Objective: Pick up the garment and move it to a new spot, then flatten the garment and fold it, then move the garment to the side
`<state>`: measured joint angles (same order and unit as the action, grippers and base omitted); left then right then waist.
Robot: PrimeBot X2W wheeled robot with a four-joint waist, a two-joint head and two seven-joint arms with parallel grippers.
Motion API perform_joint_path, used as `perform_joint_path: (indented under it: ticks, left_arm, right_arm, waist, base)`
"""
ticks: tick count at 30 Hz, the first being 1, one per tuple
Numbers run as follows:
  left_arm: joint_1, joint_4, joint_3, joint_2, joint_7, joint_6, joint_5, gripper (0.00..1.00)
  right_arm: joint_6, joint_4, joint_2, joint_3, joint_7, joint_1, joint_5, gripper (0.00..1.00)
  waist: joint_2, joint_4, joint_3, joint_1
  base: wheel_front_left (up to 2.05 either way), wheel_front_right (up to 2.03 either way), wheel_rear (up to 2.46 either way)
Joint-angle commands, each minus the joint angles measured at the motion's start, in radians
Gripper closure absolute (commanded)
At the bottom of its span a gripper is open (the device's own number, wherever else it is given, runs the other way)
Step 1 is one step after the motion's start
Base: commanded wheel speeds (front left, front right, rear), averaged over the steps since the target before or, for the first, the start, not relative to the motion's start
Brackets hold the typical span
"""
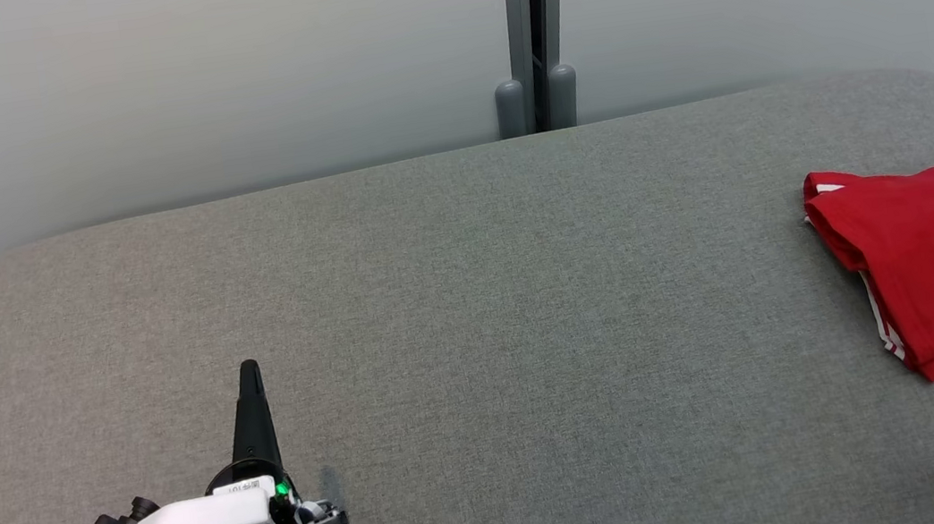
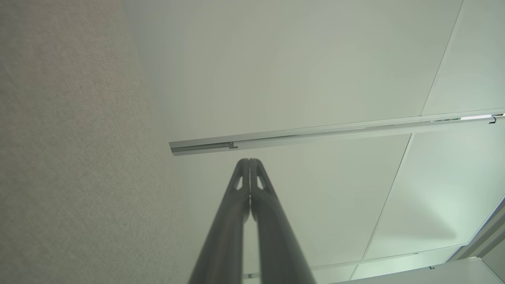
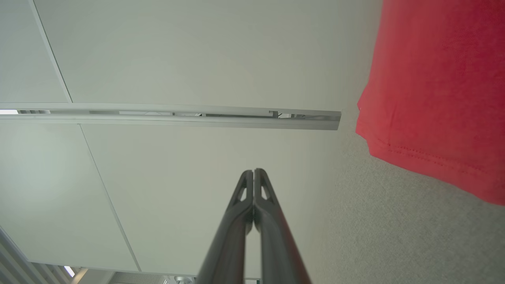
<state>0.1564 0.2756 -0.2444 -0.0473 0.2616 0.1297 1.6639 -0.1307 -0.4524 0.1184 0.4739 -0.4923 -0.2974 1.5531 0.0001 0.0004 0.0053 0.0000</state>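
Both jaws pressed together, empty, folded red garment (image 1: 928, 264) lying nearby

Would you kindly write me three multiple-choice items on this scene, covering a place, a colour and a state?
1. Where in the head view does the garment lie? A) far left B) middle C) right edge
2. What is its main colour? A) red B) blue C) green
3. How do the fingers of the left gripper stand? A) wide apart B) pressed together C) clamped on cloth
Answers: 1 C, that view's right edge cuts it off; 2 A, the cloth is red; 3 B, the tips touch with nothing between.
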Motion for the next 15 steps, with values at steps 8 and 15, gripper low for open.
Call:
perform_joint_path:
  ticks: [8, 15]
  left_arm:
    - [0.015, 0.000, 0.001, -0.003, 0.002, 0.004, -0.001, 1.00]
    - [0.015, 0.000, 0.001, -0.003, 0.002, 0.004, -0.001, 1.00]
  right_arm:
    - [0.000, -0.001, 0.008, -0.002, 0.004, 0.006, 0.004, 1.00]
    - [0.000, -0.001, 0.008, -0.002, 0.004, 0.006, 0.004, 1.00]
  waist:
    - [-0.0001, 0.000, 0.000, 0.0000]
    - [-0.0001, 0.000, 0.000, 0.0000]
  base:
    - [0.00, 0.00, 0.00]
    - [0.00, 0.00, 0.00]
